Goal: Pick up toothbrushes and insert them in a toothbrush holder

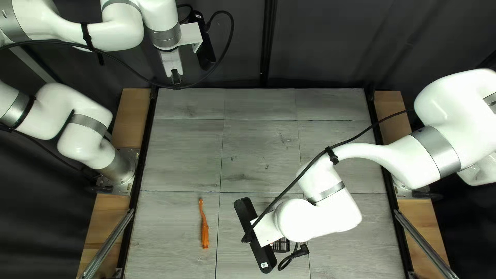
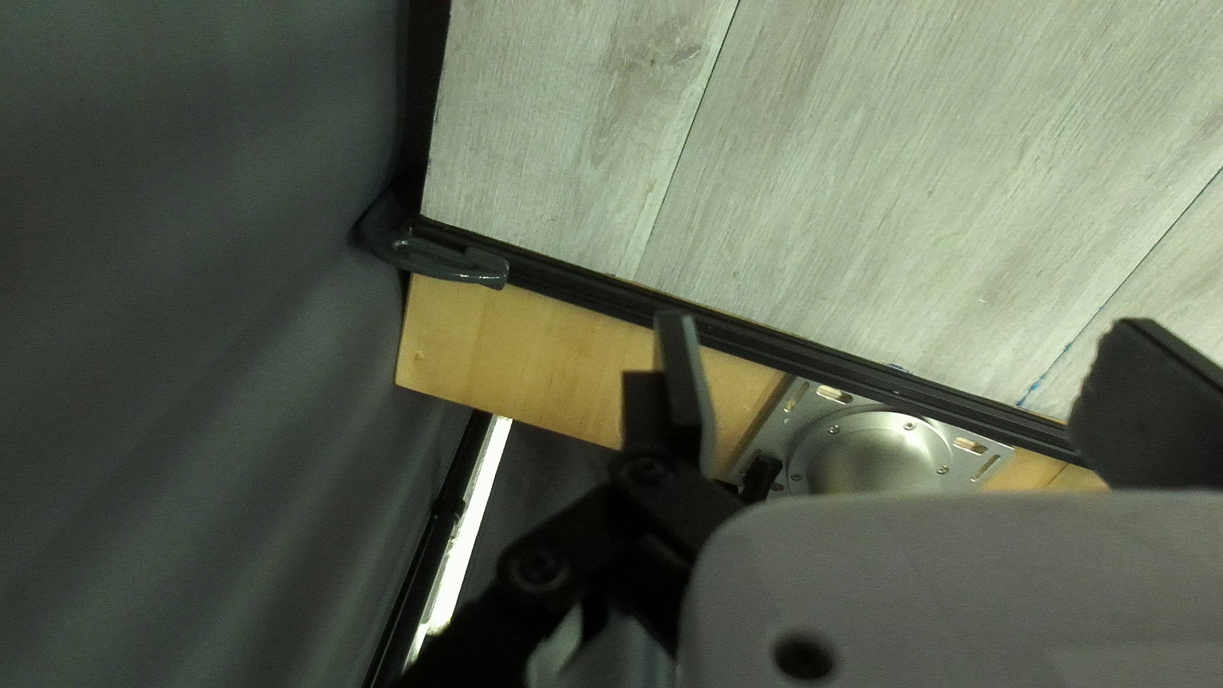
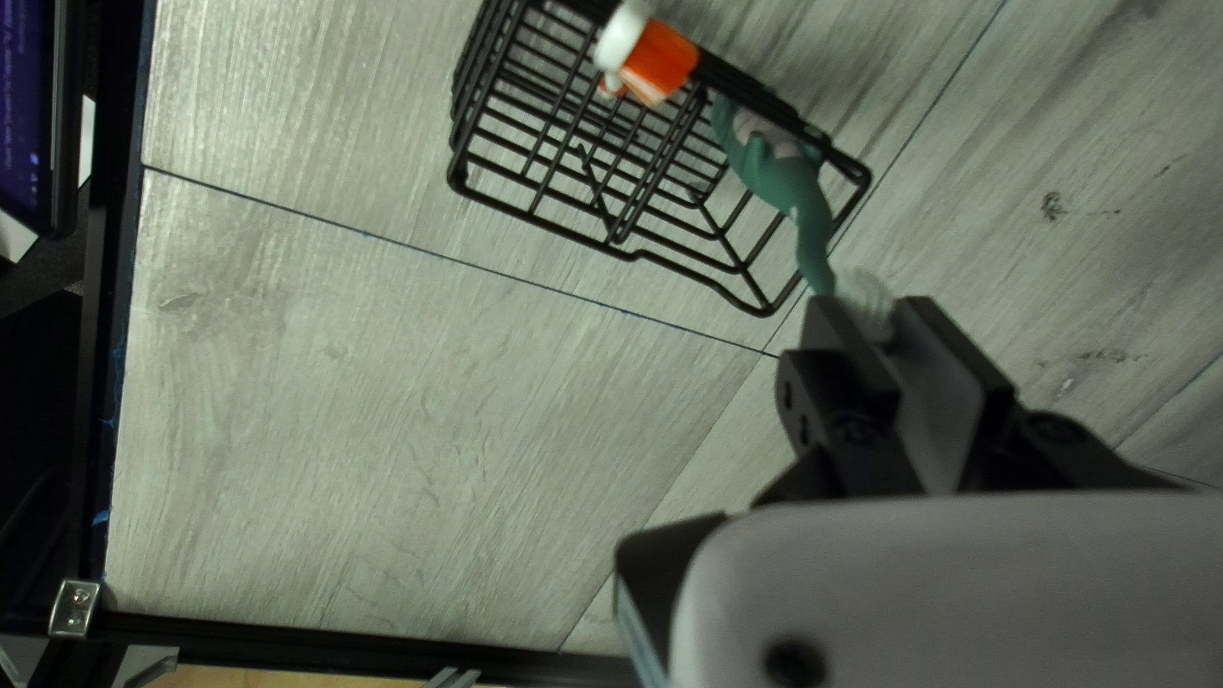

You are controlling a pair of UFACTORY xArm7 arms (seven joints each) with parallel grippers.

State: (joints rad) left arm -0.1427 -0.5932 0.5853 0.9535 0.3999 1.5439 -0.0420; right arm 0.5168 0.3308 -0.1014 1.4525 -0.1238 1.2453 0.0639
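Note:
At the top of the top left view my left gripper (image 1: 176, 76) hangs beyond the table's far edge; in the left wrist view the left gripper (image 2: 902, 329) is open and empty. My right gripper (image 1: 264, 230) is mostly hidden under its arm in the top left view. In the right wrist view, the right gripper (image 3: 874, 308) is shut on the bristled head end of a green toothbrush (image 3: 800, 198), whose other end overlaps the black wire holder (image 3: 624, 229). An orange-and-white item (image 3: 660, 61) also stands at the holder. An orange toothbrush (image 1: 205, 232) lies on the table, left of the holder (image 1: 281, 245).
A coiled black cable with a plug (image 1: 295, 254) shows beside the right arm. The wooden side board (image 2: 510, 363) and the left arm's metal base plate (image 2: 879, 446) lie below my left gripper. A screen (image 3: 28, 115) stands beyond the table edge in the right wrist view.

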